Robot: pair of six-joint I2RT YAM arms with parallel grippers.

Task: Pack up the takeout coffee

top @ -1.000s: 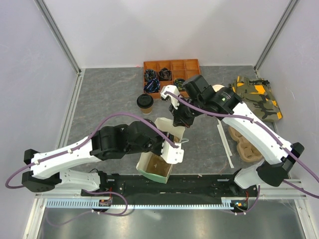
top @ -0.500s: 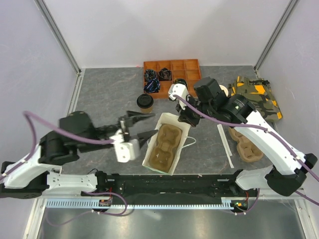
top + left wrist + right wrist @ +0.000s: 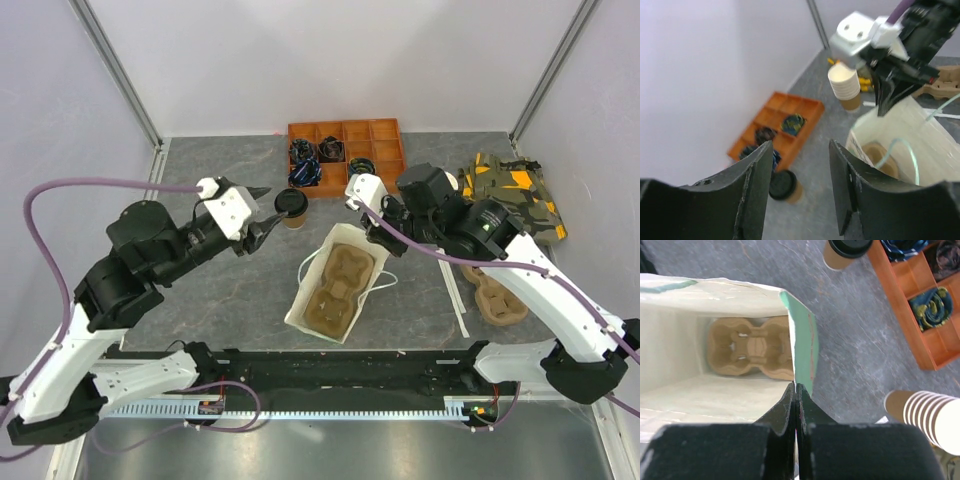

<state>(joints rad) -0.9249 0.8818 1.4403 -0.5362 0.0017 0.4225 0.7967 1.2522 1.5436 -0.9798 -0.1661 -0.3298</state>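
Takeout coffee (image 3: pixel 291 204) stands upright on the worktop (image 3: pixel 220 180), near the orange organiser (image 3: pixel 372 133) and outside the paper bag (image 3: pixel 303 300). We hold our left gripper (image 3: pixel 258 213) wide, the cup well below and away from its tips, not yet ready, we judge, to close on it. Our right gripper (image 3: pixel 374 233) pinches the bag's rim so that the mouth gapes above the pulp tray (image 3: pixel 340 285) inside.

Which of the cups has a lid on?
The small brown cup standing alone beside the orange tray: it wears a round black lid. The cream cups stacked together are all open on top.
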